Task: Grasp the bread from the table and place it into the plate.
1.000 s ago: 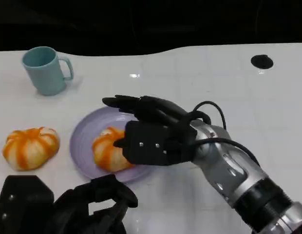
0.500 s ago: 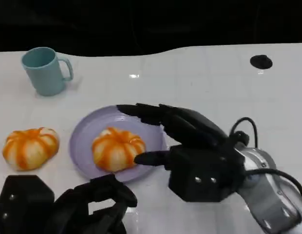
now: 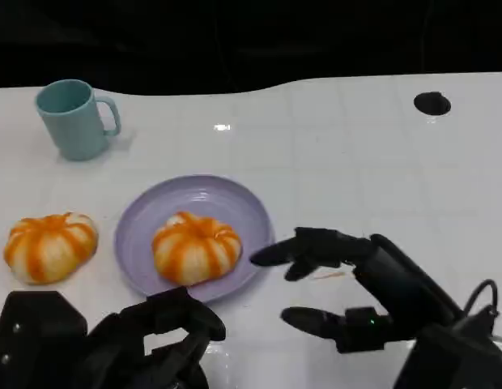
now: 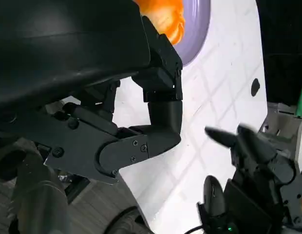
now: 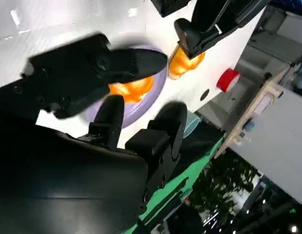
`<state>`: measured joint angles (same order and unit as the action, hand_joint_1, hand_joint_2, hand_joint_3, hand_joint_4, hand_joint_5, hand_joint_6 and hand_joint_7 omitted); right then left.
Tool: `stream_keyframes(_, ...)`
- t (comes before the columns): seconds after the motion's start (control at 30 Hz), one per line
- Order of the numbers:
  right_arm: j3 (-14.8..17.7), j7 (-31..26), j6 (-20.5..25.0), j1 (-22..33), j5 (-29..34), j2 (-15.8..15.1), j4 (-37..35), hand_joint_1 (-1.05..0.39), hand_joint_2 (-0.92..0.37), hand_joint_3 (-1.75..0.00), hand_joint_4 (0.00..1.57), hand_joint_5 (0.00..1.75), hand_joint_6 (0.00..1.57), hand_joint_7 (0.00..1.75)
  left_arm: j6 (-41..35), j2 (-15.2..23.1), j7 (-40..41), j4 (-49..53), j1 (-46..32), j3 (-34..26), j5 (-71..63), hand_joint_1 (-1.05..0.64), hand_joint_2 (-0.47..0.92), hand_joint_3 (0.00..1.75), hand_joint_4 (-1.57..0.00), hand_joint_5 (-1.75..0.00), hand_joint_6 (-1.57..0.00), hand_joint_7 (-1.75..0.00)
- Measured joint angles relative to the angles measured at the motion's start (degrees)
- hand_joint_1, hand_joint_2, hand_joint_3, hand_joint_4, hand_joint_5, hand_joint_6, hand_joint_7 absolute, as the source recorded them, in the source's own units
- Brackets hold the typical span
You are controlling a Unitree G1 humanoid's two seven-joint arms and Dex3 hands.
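Left hand (image 3: 113, 344) at the near edge of the table (image 3: 356, 146), low in the head view — fingers curled inward, nothing in them. Right hand (image 3: 356, 284) near the front on the other side, fingers spread apart and empty, tips pointing toward the plate (image 3: 142, 227) but short of its rim, not touching.

Just beyond the hands: lilac plate, with one bread (image 3: 196, 247) sitting inside it, slightly toward the near side. Bun is round, orange-and-cream striped, free of both hands. The right wrist view shows it too (image 5: 134, 87), lying on the plate past the black fingers (image 5: 136, 61).

Second bread (image 3: 50, 245) on the bare table beside the plate, apart from it.

Further back — teal mug (image 3: 73, 117), upright, handle toward the plate side. Small black disc (image 3: 431, 103) at the far corner.
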<state>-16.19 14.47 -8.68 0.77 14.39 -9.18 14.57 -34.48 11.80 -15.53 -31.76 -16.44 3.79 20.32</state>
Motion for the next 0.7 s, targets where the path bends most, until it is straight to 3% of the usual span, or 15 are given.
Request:
stream_keyframes(0.13, 2.39, -0.14, -3.52, 2.73, -1.81, -1.18, 0.17, -0.02, -0.46, -1.24, 0.66, 1.57, 0.73, 1.23, 0.02, 0.01, -0.04, 0.71, 0.11, -0.27, 0.23, -0.36, 0.82, 0.73, -0.67, -1.75, -0.63, -1.44)
stream_keyframes(0.3, 5.04, -0.14, -4.97, 6.66, -2.47, -3.38, 2.70, -0.03, -0.31, -1.48, 0.81, 1.74, 0.83, 1.40, 0.03, 0.05, -0.09, 0.79, 0.20, -0.33, 0.30, -0.35, 0.82, 0.74, -0.67, -1.75, -0.62, -1.44)
stream_keyframes(0.5, 8.60, -0.22, -4.57, 12.88, -2.37, -5.36, 7.54, 0.08, -0.28, -1.53, 0.87, 1.75, 0.80, 1.52, 0.04, 0.16, -0.41, 0.86, 0.11, -0.64, 0.35, -0.36, 0.82, 0.75, -0.68, -1.75, -0.62, -1.45)
stream_keyframes(0.7, 10.48, -2.12, -4.62, 16.20, -0.76, -5.50, 8.37, 0.10, -0.29, -1.54, 0.90, 1.75, 0.77, 1.54, 0.02, 0.23, -0.59, 0.86, 0.08, -0.93, 0.36, -0.36, 0.82, 0.74, -0.68, -1.75, -0.62, -1.43)
